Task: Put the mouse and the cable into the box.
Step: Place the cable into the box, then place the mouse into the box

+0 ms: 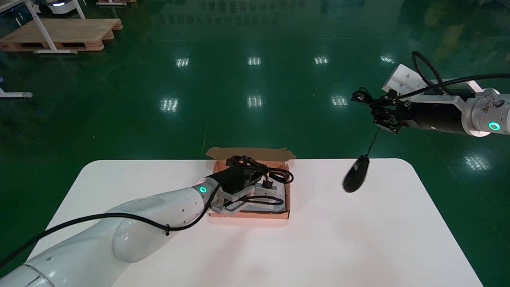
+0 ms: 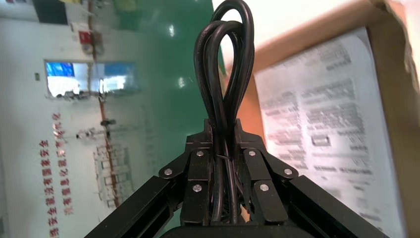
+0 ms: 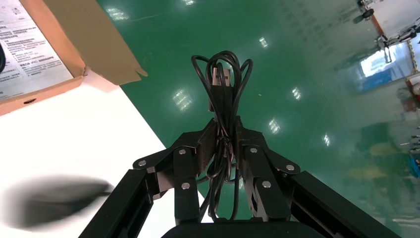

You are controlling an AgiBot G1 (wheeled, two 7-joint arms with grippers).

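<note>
An open cardboard box (image 1: 289, 199) with a printed leaflet (image 2: 322, 124) in its bottom sits at the table's far middle. My left gripper (image 1: 249, 169) is over the box, shut on a bundled black cable (image 2: 225, 64) whose loops stick out past the fingertips and trail over the box (image 1: 279, 175). My right gripper (image 1: 376, 111) is high above the table's far right corner, shut on the mouse's coiled cord (image 3: 221, 79). The black mouse (image 1: 356, 175) hangs from that cord in the air, right of the box; it also shows as the mouse (image 3: 49, 201) over the white tabletop.
The white table (image 1: 358, 239) has rounded corners and green floor behind it. A box flap (image 1: 251, 153) stands open at the far side. A wooden pallet (image 1: 59, 34) lies far off at the back left.
</note>
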